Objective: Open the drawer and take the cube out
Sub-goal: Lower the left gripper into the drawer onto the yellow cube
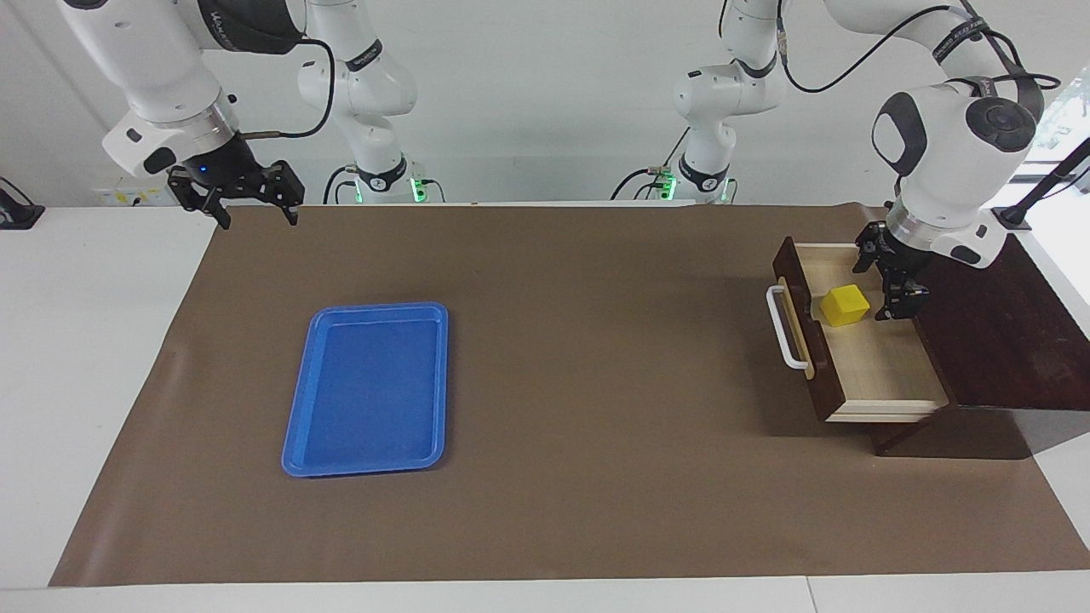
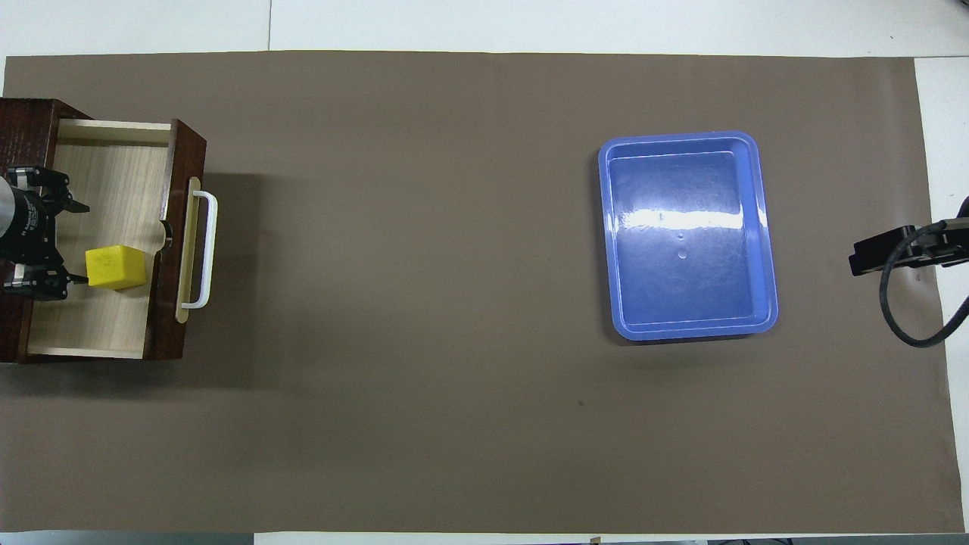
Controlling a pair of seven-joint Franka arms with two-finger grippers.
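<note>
The left gripper (image 1: 890, 281) is above the open drawer (image 1: 877, 366), its 2 fingers spread wide and empty, the cube (image 1: 845, 305) not yet enclosed. The cube is seen resting on the drawer's pale floor, between the gripper and the front panel, close to the white bar handle (image 1: 785, 328). The drawer is drawn fully out of its dark wooden box (image 1: 1005, 340), so the opening step is judged done; grasping and lifting out the cube are left. The cube appears as a small, solid, bright-yellow block with clean edges. Well apart from the drawer, toward the right arm's end, a blue tray (image 1: 370, 387) is laid. The right gripper (image 1: 247, 200) is held waiting in the air, fingers apart and empty.
</note>
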